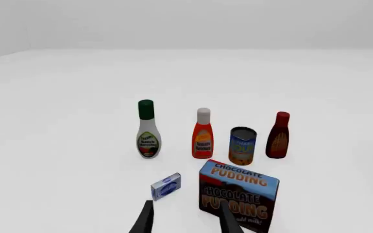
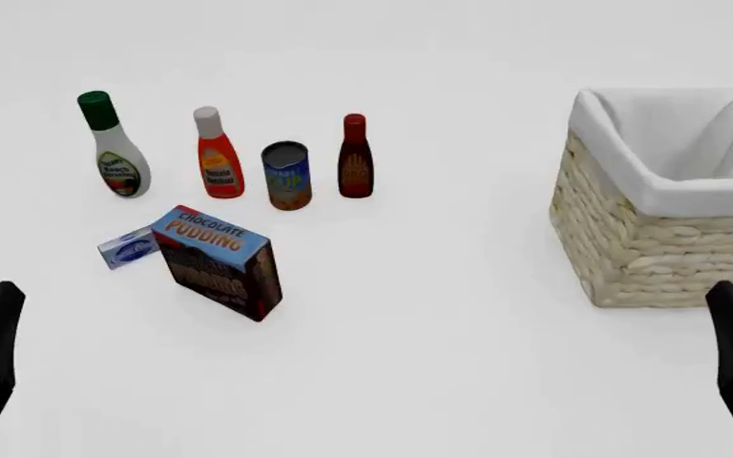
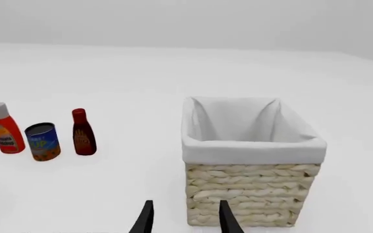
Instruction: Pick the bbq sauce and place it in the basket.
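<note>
Standing upright bbq sauce (image 2: 355,157), basket (image 3: 251,194) interior in front and right wrist views — both hands apart, empty.

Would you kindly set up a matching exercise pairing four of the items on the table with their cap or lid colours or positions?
Things:
1. bbq sauce
2. ranch bottle
3. ketchup bottle
4. basket

Descriptions:
A. white cap
B. far right of the table in the front view
C. green cap
D. red cap, just right of the can

Pairs: 1-D, 2-C, 3-A, 4-B
</note>
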